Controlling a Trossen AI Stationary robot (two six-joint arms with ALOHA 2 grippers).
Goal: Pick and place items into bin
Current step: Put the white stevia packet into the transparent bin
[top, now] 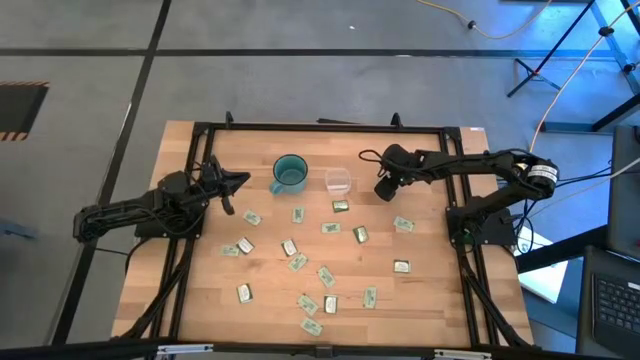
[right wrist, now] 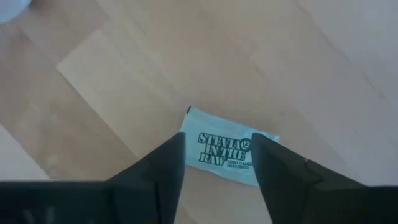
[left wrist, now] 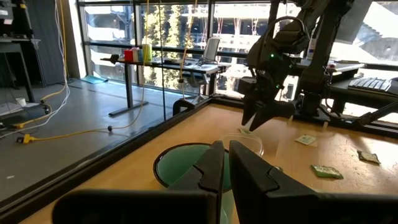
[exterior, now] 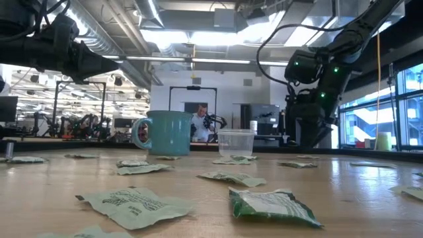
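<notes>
Several small pale green packets (top: 298, 262) lie flat and scattered over the wooden table. The clear cup (top: 338, 181) stands upright next to the teal mug (top: 290, 172). My right gripper (top: 382, 191) hangs open just right of the cup, pointing down. In its wrist view the two fingers stand over the ends of one printed packet (right wrist: 221, 149), which lies flat on the wood beyond the fingertips. My left gripper (top: 236, 183) is shut and held above the table left of the mug, pointing at the mug's rim (left wrist: 186, 165); it holds nothing.
A black frame (top: 320, 127) runs around the table's edges. Packets lie thickest in the middle and near part of the table (exterior: 135, 205). The mug and the cup (exterior: 236, 141) stand side by side near the far edge, between the two grippers.
</notes>
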